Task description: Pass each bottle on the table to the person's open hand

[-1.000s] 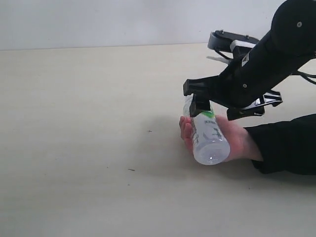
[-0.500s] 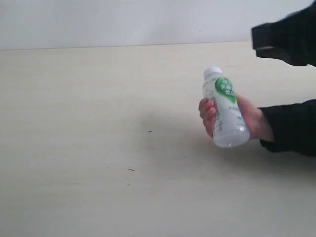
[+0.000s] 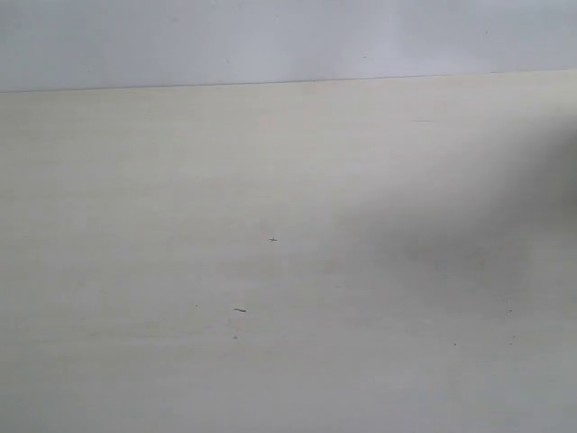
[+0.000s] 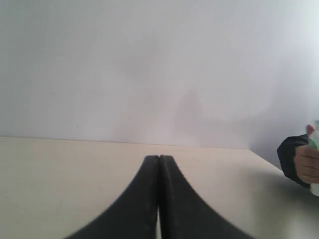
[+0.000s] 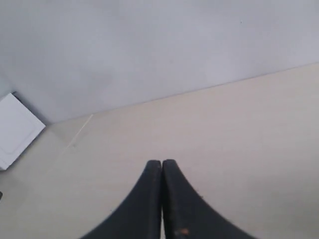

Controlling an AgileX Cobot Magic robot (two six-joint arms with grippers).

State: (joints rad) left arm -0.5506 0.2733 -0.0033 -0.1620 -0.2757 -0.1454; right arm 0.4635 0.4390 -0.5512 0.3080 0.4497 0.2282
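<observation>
No bottle and no arm shows on the pale beige table (image 3: 180, 180) in the exterior view. In the left wrist view my left gripper (image 4: 159, 158) is shut with nothing between its fingers, high over the tabletop. At that view's edge the person's hand (image 4: 305, 165), in a dark sleeve (image 4: 288, 153), holds a bottle (image 4: 315, 189), of which only a white and green sliver shows. My right gripper (image 5: 162, 162) is shut and empty above the table in the right wrist view.
Two tiny dark specks (image 3: 272, 239) (image 3: 239, 310) mark the tabletop. A soft shadow lies over the table's right part (image 3: 451, 244). A flat white object (image 5: 15, 130) sits by the table's far end in the right wrist view. A pale wall (image 3: 270, 36) stands behind.
The hand lifted the white, green-labelled bottle and left the exterior view to the right. The right arm also drew out of that view, and its gripper went from open to shut.
</observation>
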